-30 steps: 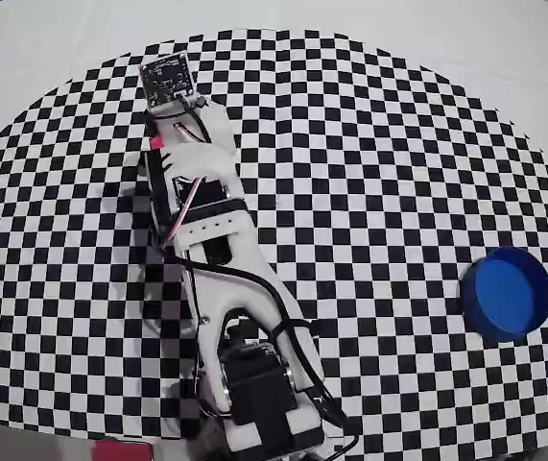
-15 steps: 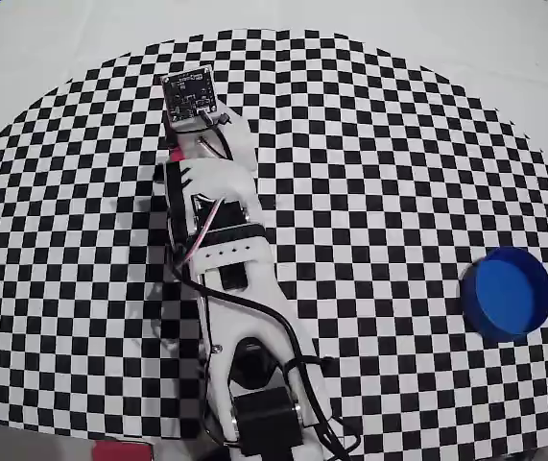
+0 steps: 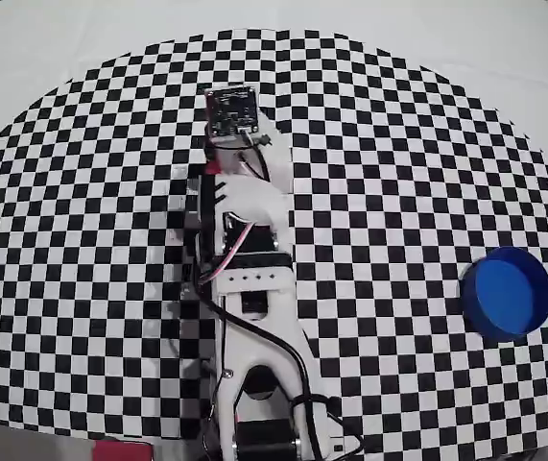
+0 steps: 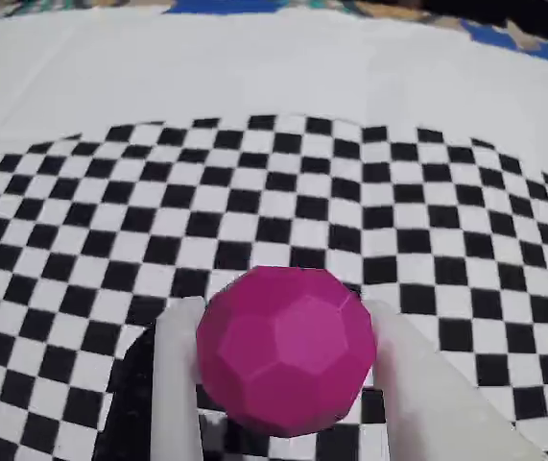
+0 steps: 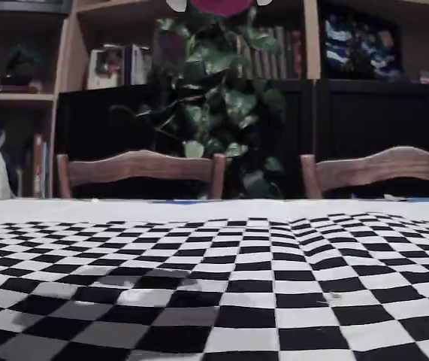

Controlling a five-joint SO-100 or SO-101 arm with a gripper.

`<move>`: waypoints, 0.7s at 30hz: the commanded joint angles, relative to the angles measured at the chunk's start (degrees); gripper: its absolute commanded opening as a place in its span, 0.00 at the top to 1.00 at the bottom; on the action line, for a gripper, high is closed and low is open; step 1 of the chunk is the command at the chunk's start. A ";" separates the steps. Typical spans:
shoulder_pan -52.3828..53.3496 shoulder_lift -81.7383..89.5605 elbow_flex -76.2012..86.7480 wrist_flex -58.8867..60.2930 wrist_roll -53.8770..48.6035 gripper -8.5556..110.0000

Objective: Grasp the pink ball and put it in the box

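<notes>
In the wrist view the pink ball [image 4: 286,351], faceted and magenta, sits squeezed between my two white fingers [image 4: 176,384]. My gripper [image 4: 283,312] is shut on it above the checkered mat. The fixed view catches the ball [image 5: 220,5] at the very top edge, high over the table. From overhead the wrist with its camera board [image 3: 232,112] covers the gripper, and only a pink sliver of the ball [image 3: 213,165] shows at the arm's left side. The box [image 3: 507,293], a round blue cup, stands on the mat far to the right of the arm.
A black-and-white checkered mat [image 3: 389,173] lies over a white cloth. A pink-red panel [image 3: 120,449] sits at the bottom edge beside the arm's base. The fixed view has chairs [image 5: 140,169], a plant [image 5: 222,105] and shelves behind the table.
In the overhead view the arm has swung to the right, its wrist going from the upper left toward the mat's middle, with the ball held throughout. The box has not moved.
</notes>
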 commanded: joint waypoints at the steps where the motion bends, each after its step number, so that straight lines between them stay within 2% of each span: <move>1: 2.29 2.81 0.26 -0.70 0.44 0.93; 21: 15.91 6.86 3.16 -0.79 0.44 0.93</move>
